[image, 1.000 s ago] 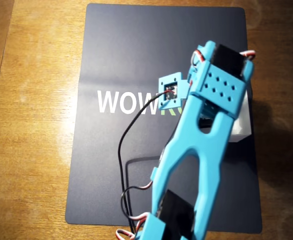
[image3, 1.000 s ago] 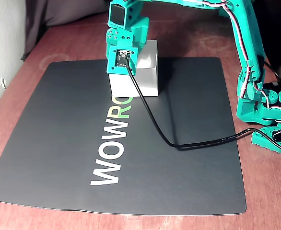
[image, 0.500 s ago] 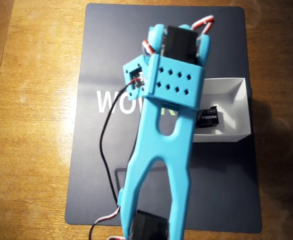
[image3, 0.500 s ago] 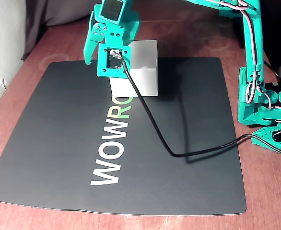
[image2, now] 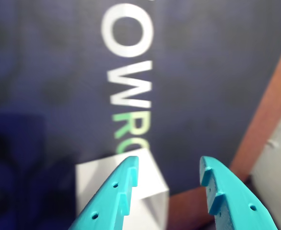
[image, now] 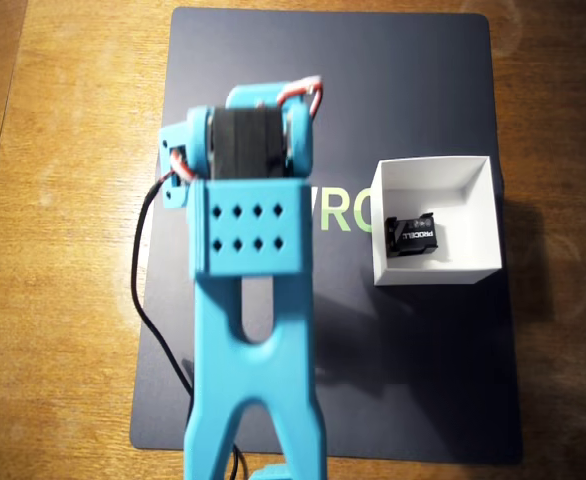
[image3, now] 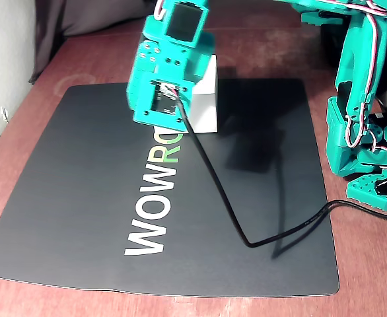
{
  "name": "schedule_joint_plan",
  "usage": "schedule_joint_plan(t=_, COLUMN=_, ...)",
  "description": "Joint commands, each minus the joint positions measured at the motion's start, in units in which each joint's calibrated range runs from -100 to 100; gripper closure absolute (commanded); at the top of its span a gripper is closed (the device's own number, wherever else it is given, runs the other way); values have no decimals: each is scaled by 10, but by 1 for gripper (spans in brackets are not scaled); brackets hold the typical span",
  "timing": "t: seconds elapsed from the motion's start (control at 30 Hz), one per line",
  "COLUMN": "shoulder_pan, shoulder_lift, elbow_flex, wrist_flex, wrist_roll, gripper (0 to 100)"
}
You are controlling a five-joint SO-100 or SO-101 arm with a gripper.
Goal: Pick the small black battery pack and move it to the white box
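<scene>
Wood-grained table [image: 63, 250] carries a dark mat [image: 413, 110] with white and green lettering, filling the middle of the overhead view; in the fixed view the table reads reddish brown, with a pale wall along the left edge. A white box [image: 478, 205] stands on the mat at centre right of the overhead view, and the small black battery pack [image: 410, 237] lies inside it on the floor of the box. The blue arm [image: 253, 330] reaches up from the bottom edge, left of the box and clear of it. In the wrist view the hand [image2: 169, 170] is spread, holding nothing, above the lettering and a corner of the box.
</scene>
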Motion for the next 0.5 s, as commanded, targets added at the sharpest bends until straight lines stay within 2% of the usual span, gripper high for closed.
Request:
schedule_joint_plan(t=0.0, shoulder_pan=-11, shoulder_lift=-84, elbow_flex=87, wrist_flex=-8, wrist_roll=-26, gripper=86)
schedule_joint_plan(t=0.47, shoulder_pan=-10, shoulder_lift=-327, elbow_flex=441, wrist_flex=-118, wrist_roll=-41, gripper=86)
